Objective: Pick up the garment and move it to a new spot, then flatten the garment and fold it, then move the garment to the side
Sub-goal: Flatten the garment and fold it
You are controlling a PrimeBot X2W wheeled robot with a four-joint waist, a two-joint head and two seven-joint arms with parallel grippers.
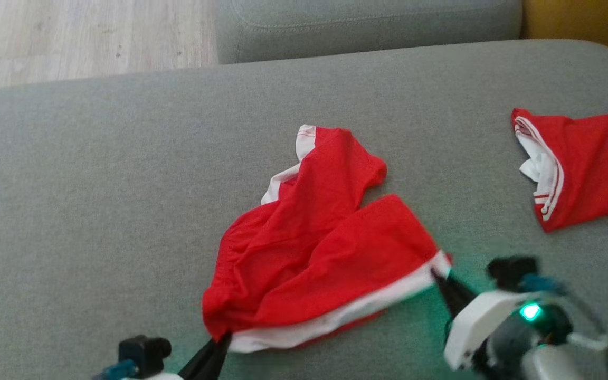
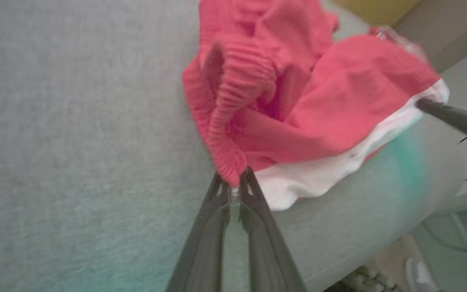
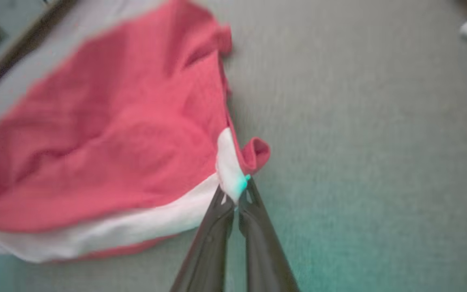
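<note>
A broad grey couch cushion (image 1: 98, 200) spreads across my head view, with pale wood floor (image 1: 72, 37) beyond its far edge. Near the middle of the cushion, toward my side, lies the red garment (image 1: 325, 248), a crumpled pair of shorts with white trim. Well apart from it, at the cushion's right edge, sits a second red garment (image 1: 594, 163) that I am not handling.

The near edge of the shorts is a white hem band (image 1: 335, 316) running from lower left up to the right. I judge this to be the long axis the lift turns on, with one hand at each end of it. My left hand (image 2: 233, 184) is closed on the near-left corner, pinching the ribbed red waistband (image 2: 225, 121) where it meets the white band. My right hand (image 3: 236, 194) is closed on the near-right corner, pinching the tip of the white band.

The rest of the cloth lies beyond both hands, away from me, resting on the cushion. Neither arm is nearer. I judge that raising both together would hang the garment from this edge for carrying.
</note>
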